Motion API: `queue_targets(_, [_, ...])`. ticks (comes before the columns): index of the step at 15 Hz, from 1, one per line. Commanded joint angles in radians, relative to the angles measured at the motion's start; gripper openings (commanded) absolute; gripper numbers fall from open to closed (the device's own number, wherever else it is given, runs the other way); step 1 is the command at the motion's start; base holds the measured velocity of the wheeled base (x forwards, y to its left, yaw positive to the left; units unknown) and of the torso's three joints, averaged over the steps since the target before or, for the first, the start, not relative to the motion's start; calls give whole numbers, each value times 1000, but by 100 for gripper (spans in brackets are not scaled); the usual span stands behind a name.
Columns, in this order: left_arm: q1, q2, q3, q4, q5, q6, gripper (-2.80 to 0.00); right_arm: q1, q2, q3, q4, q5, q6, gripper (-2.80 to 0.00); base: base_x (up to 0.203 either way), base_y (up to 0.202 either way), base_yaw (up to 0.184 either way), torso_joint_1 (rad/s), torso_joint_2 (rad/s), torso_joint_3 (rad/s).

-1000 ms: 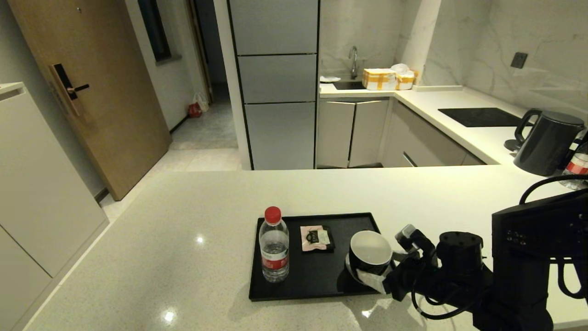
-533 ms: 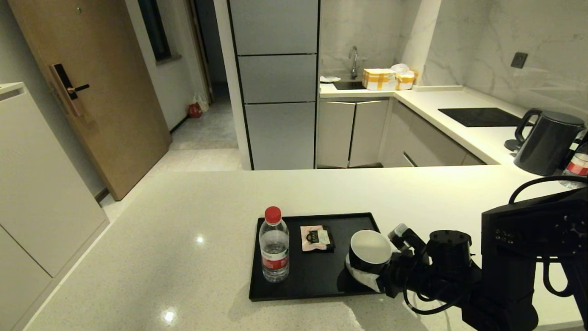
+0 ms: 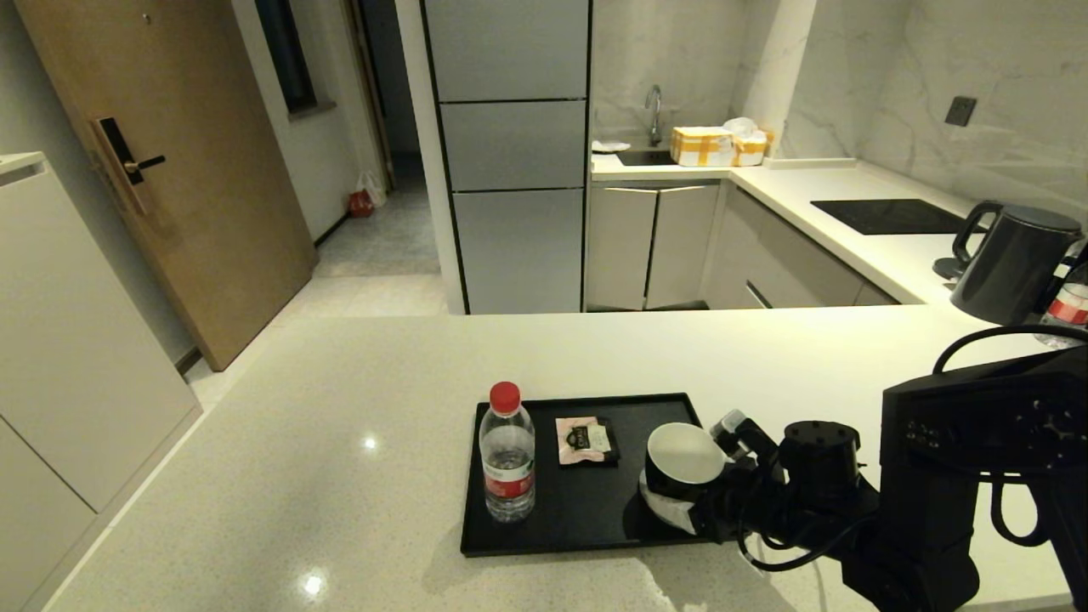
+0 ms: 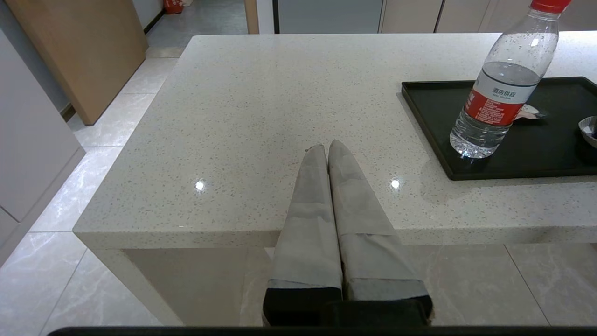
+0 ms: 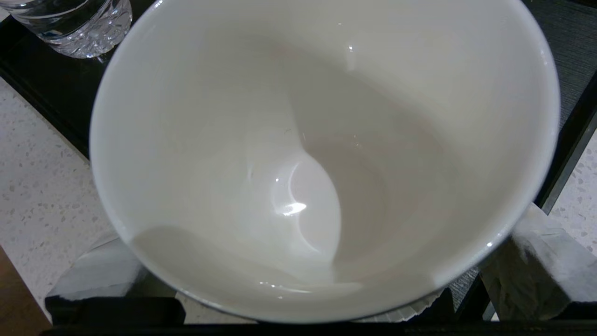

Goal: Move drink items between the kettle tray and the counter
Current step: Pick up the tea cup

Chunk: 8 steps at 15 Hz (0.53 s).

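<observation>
Black cup (image 3: 682, 466) — white inside, upright — at black tray's (image 3: 552, 527) right end, on cream counter (image 3: 340, 425).

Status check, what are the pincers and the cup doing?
Right pincer open around cup, over tray. Left pincer shut, parked off counter. Bottle clear.

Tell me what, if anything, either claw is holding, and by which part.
The right claw brackets the cup low on its outer wall, one finger on each side, cup still on the tray. Whether it grips is unclear. The left claw is shut, empty.
</observation>
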State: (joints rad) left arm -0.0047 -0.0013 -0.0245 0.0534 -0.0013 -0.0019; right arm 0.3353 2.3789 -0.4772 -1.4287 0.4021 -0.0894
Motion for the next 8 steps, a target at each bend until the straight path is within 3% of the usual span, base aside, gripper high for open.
queue_targets(1, [-1, 0, 0, 0, 0, 0, -280, 2, 0, -6, -7, 3, -1, 0, 0, 0, 0, 0, 0, 0])
queue_targets(5, [0, 0, 0, 0, 0, 0, -280, 2, 2, -11, -7, -15, -1, 0, 0, 0, 0, 0, 0, 0])
queue_targets(6, [0, 0, 0, 0, 0, 0, -280, 5, 8, -19, -8, -45, -2, -280, 0, 0, 0, 0, 0, 0])
queue_targets(8, [0, 0, 0, 0, 0, 0, -280, 8, 8, -15, -9, -46, -3, -280, 0, 0, 0, 0, 0, 0])
